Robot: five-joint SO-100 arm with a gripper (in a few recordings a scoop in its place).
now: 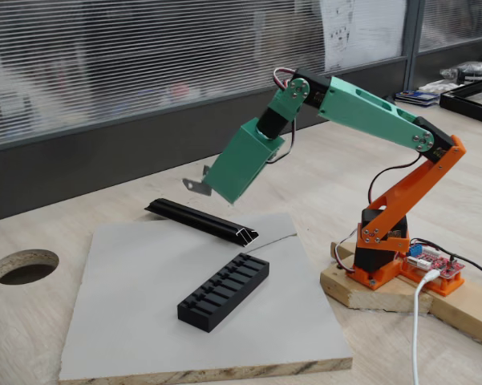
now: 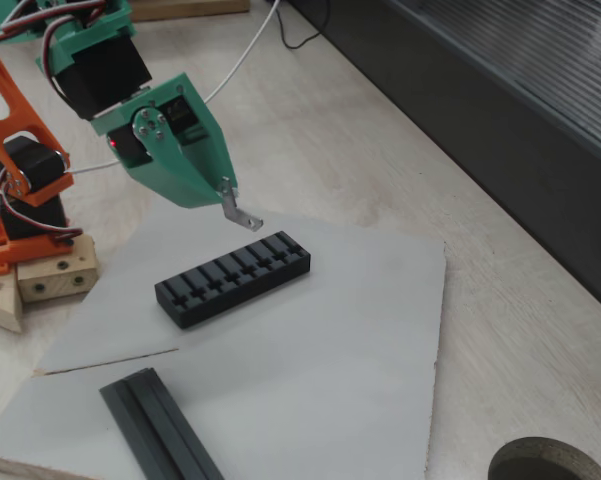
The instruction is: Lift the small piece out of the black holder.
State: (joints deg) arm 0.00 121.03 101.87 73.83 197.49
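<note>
The small piece [image 1: 196, 184] [image 2: 239, 210], a thin silver-grey bent bracket, hangs in the air at the tip of my green gripper [image 1: 211, 184] [image 2: 224, 189], which is shut on it. The black holder [image 1: 224, 291] [image 2: 233, 277], a slotted rectangular block, lies flat on the grey board [image 1: 136, 321] [image 2: 340, 340]. In both fixed views the bracket is well above the holder and apart from it. No piece shows in the holder's slots.
A long black rail [image 1: 200, 220] [image 2: 160, 425] with a silvery end lies on the same board beyond the holder. A round hole [image 1: 24, 265] [image 2: 550, 462] is cut in the wooden table. My orange base [image 1: 385, 257] sits on a wooden block with cables.
</note>
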